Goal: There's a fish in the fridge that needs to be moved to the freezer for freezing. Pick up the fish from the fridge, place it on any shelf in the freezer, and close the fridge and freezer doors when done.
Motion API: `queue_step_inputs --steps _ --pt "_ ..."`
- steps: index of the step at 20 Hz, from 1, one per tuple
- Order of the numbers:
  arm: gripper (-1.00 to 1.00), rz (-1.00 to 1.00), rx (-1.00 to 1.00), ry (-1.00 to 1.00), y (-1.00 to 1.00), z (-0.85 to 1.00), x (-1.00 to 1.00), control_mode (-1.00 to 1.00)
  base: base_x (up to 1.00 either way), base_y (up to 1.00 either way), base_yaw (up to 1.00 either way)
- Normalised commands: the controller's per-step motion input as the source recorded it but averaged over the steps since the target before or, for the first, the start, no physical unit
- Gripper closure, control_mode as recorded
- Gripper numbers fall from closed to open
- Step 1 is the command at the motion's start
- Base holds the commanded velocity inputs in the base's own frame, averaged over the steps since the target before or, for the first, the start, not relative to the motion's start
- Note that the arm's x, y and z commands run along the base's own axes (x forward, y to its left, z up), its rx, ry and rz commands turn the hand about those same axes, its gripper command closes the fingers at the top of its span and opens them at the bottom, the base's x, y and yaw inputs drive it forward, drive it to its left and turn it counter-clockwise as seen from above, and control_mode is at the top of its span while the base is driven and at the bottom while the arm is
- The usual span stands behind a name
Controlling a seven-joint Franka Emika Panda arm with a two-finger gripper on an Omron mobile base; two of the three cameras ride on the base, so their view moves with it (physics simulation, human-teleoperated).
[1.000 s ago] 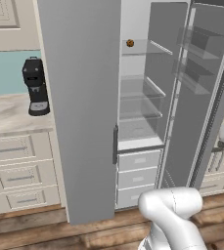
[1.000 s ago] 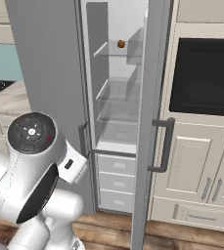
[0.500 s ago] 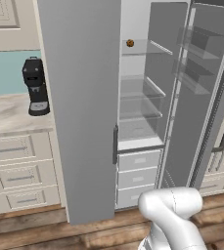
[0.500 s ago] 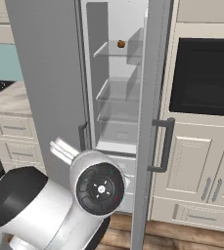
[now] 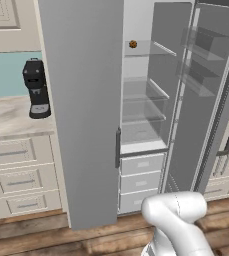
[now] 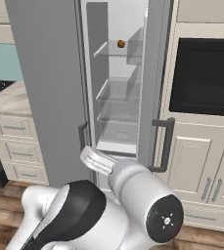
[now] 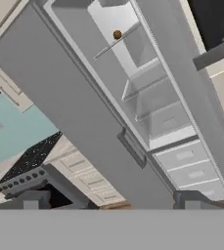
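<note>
First, swing the gripper (image 7: 108,199) toward the open fridge (image 5: 141,125); fish unseen, jaws apparently apart, holding nothing.

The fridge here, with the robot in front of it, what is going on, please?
The white arm is folded low in front of the tall grey appliance, and its tool is open and holds nothing. One compartment stands open, its door swung out to the side. Inside are glass shelves, grey drawers and a small brown ball on the upper shelf. No fish can be made out, so the move to the freezer is not yet begun.
</note>
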Motion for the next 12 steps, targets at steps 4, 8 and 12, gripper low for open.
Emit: queue_step_inputs --steps 4,8,12 --pt "-1.00 0.16 0.00 -0.18 -0.47 -0.17 0.28 -1.00 0.00 0.00 0.00" --pt "-1.00 0.15 0.00 -0.12 -0.37 -0.27 0.44 -1.00 0.00 0.00 0.00" --pt "-1.00 0.16 -0.02 -0.13 -0.18 -0.08 0.51 -1.00 0.00 0.00 0.00"
